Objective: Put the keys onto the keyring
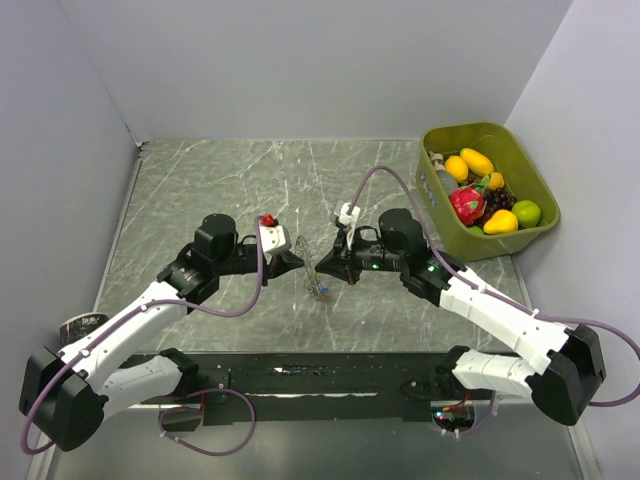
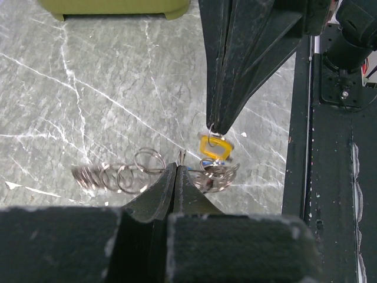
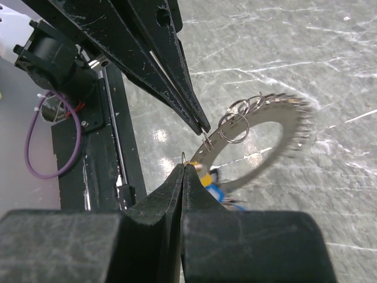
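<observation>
The keyring (image 3: pixel 274 111), a flat grey metal ring with small split rings along its rim, hangs above the marble table between both arms. My left gripper (image 2: pixel 177 167) is shut on the keyring's edge; its fingers (image 3: pixel 177 88) come in from the top left in the right wrist view. My right gripper (image 3: pixel 184 165) is shut on the small wire loop of the yellow-headed key (image 3: pixel 203 174), right beside the keyring's rim. A blue-headed key (image 3: pixel 215 192) hangs just below. In the left wrist view the yellow key (image 2: pixel 214 147) hangs under the right gripper's fingertips (image 2: pixel 215 121). From above, the grippers (image 1: pixel 310 266) meet at the table's centre.
A green bin (image 1: pixel 445 215) of toy fruit stands at the far right of the table; its wall also shows in the left wrist view (image 2: pixel 118 7). A black rail (image 1: pixel 330 375) runs along the near edge between the arm bases. Grey walls close in the left, right and back.
</observation>
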`<state>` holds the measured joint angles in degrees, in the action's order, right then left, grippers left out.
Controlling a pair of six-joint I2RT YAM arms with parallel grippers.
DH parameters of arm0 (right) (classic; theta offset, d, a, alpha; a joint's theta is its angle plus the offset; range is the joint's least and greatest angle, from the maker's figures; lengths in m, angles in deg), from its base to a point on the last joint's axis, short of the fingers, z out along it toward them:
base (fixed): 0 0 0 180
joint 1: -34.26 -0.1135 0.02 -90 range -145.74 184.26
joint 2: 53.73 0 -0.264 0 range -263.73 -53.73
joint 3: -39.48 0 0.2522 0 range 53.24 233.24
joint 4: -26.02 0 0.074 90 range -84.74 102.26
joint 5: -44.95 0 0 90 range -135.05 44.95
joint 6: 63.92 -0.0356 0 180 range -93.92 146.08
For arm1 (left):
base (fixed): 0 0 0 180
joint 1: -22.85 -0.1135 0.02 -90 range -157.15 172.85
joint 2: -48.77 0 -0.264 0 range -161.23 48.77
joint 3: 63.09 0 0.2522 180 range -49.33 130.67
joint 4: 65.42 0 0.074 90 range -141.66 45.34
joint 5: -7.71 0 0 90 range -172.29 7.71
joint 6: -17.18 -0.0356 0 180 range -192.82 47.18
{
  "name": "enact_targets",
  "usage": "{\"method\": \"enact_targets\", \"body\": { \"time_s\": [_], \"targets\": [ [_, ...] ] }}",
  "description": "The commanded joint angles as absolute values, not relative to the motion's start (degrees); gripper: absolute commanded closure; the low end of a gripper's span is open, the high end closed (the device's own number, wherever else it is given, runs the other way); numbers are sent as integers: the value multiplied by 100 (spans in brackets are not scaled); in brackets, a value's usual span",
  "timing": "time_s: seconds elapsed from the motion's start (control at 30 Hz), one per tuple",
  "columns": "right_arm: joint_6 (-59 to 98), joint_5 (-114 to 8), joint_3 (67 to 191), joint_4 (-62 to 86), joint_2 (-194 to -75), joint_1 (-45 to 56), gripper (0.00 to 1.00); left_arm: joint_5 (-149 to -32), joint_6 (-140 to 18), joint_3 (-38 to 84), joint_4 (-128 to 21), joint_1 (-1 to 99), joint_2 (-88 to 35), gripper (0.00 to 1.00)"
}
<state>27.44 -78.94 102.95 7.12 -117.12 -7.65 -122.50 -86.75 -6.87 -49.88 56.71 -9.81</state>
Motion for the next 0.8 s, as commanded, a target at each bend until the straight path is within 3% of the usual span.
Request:
{"method": "enact_targets", "body": {
  "time_s": [0.0, 0.77],
  "targets": [
    [2801, -7889, 10589, 1007, -11771, -845, 100, -12395, -8784, -407, -5263, 5721, -897, 99],
    [2678, -7546, 10650, 1173, -12070, -889, 100, -12615, -8890, -424, -5219, 5800, -844, 99]
  ]
}}
